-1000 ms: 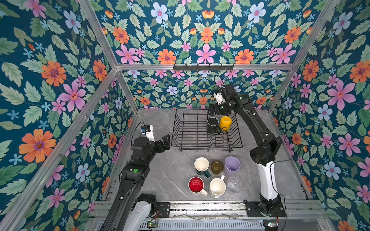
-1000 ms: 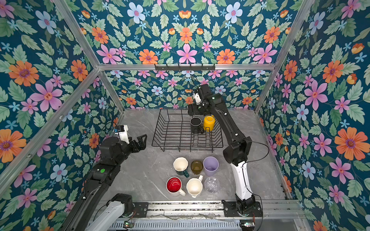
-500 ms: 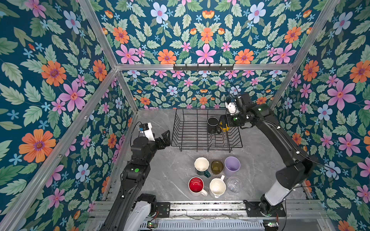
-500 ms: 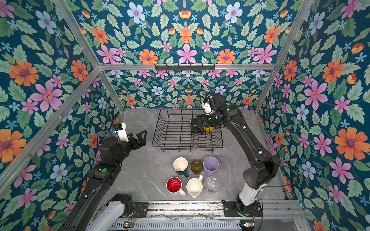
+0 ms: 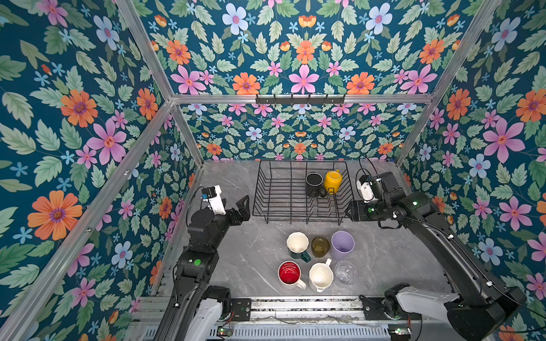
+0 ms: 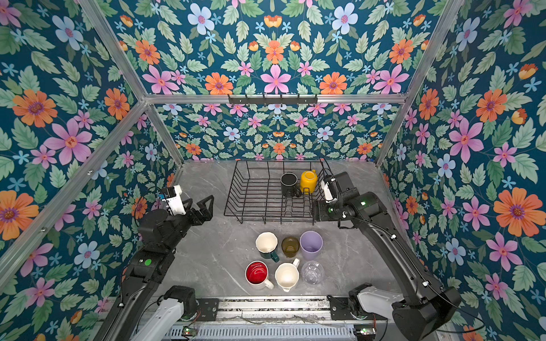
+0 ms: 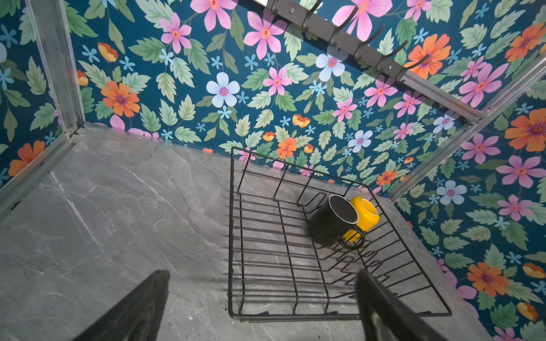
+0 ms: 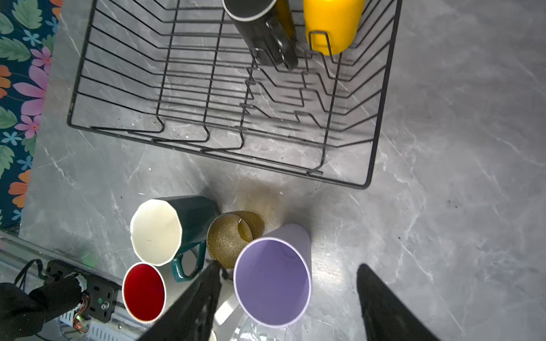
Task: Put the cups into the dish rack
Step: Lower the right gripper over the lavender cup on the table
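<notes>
The rack (image 5: 283,192) is a black wire basket with sloping sides and a row of upright dividers along its right part. It stands at the back of the table (image 5: 236,259), close to the rear wall. Two cups are in it, at the far right: a black mug (image 5: 314,184), mouth up and slightly tilted with its handle toward the dividers, and a yellow mug (image 5: 333,178) touching it on the right.

The other six cups stand in front of the rack in two tight rows, all mouth up. The row nearer the rack holds a dark green mug (image 5: 297,243) with a white inside, an olive glass (image 5: 320,246) and a lilac tumbler (image 5: 342,245). The front row holds a white mug with a red inside (image 5: 289,273), a plain white mug (image 5: 321,276) and a clear glass (image 5: 345,273).

The left gripper (image 5: 240,209) hangs off the rack's near left corner, jaws spread wide and empty. The right gripper (image 8: 289,267) hovers by the rack's near right corner, above the lilac tumbler; its jaws stand apart and clamp nothing.

The table is grey with pale marble veins. Dark blue wallpaper (image 5: 88,118) with pink, orange and pale blue flowers and green leaves covers the walls. Aluminium rails (image 5: 206,99) frame the booth, and a black hook bar (image 5: 300,100) is fixed to the rear rail above the rack.
</notes>
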